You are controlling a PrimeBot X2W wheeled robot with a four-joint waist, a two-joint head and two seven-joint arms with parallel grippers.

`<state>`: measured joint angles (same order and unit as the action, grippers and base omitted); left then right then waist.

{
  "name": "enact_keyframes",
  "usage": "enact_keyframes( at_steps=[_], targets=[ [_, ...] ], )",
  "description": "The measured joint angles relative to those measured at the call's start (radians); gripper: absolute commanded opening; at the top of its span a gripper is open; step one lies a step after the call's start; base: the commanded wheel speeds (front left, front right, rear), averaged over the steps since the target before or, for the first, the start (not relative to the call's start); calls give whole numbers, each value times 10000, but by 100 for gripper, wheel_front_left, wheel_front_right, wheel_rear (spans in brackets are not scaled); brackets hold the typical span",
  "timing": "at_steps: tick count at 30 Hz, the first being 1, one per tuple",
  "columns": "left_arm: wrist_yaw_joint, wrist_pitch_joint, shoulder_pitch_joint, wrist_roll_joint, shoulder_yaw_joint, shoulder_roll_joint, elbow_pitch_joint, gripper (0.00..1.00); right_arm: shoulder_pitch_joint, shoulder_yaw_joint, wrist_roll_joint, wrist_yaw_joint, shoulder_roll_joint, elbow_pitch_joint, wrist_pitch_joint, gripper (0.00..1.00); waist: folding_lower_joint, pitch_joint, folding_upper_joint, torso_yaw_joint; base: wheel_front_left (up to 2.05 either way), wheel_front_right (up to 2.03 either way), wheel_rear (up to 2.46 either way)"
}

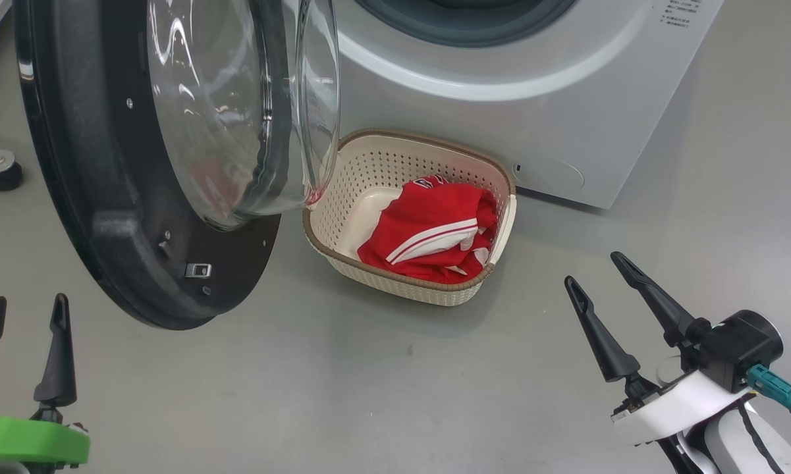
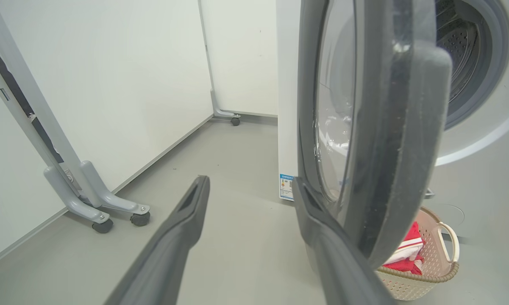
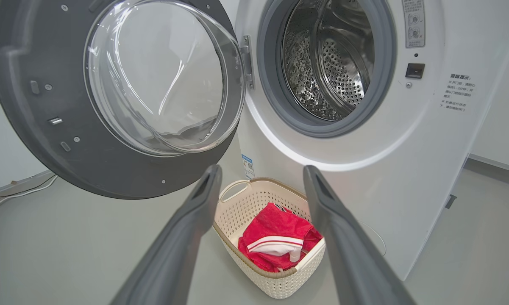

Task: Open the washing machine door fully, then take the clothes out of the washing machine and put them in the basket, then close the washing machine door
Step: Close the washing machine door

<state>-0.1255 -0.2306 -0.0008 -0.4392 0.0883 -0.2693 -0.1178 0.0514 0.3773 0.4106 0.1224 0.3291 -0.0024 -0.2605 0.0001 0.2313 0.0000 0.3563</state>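
Left gripper (image 1: 29, 303) and right gripper (image 1: 593, 270) hover well above the grey floor (image 1: 369, 382), fingers spread apart, holding nothing. Between them the basket (image 1: 405, 282) sits just before the washing machine (image 1: 566, 118), with the red clothes (image 1: 435, 230) heaped inside. Washing machine door (image 1: 92, 197) hangs wide open at left; the drum (image 3: 326, 63) looks empty, though its lowest part is hidden.

Grey floor (image 1: 382, 375) under both hands. White partition panels (image 2: 123, 84) ahead of the left hand (image 2: 250, 182), on grey castor feet (image 2: 110, 205). Thin cable (image 3: 8, 199) at the wall base, far left of the right hand (image 3: 261, 169).
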Motion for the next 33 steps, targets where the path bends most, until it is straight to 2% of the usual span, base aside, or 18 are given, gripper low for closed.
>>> enact_keyframes(
  at_steps=[10, 11, 12, 20, 29, 33],
  targets=[
    [0, -84, -8, 6, -109, -65, -128, 100, 0, 0, -2, 0, -8, 6, 0, 100, 0, -28, 0, -18, 0, 0, 0],
    [0, -84, -8, 2, -144, -75, -151, 68, 0, 0, -4, 0, -8, 8, 0, 100, -1, -29, 0, -19, 0, 0, 0],
    [0, -84, -8, -2, -211, -82, -180, 0, 0, 0, -6, 0, -8, 8, 0, 100, 0, -29, 0, -21, 0, 0, 0],
    [0, -84, -7, -217, -408, -96, -326, 0, 0, -2, -8, 0, -10, 23, 0, 100, -1, -25, 0, -24, 0, 0, 0],
    [-2, 451, -44, -746, -577, -495, -362, 0, 0, 4, -8, 0, -10, 44, 0, 100, -1, -37, 0, 0, 0, 0, 0],
    [-2, 1206, -172, -903, -863, -1081, -462, 0, -4, 134, -38, 0, 4, 59, 0, 100, -1, -52, 0, 15, 0, 0, 0]
  ],
)
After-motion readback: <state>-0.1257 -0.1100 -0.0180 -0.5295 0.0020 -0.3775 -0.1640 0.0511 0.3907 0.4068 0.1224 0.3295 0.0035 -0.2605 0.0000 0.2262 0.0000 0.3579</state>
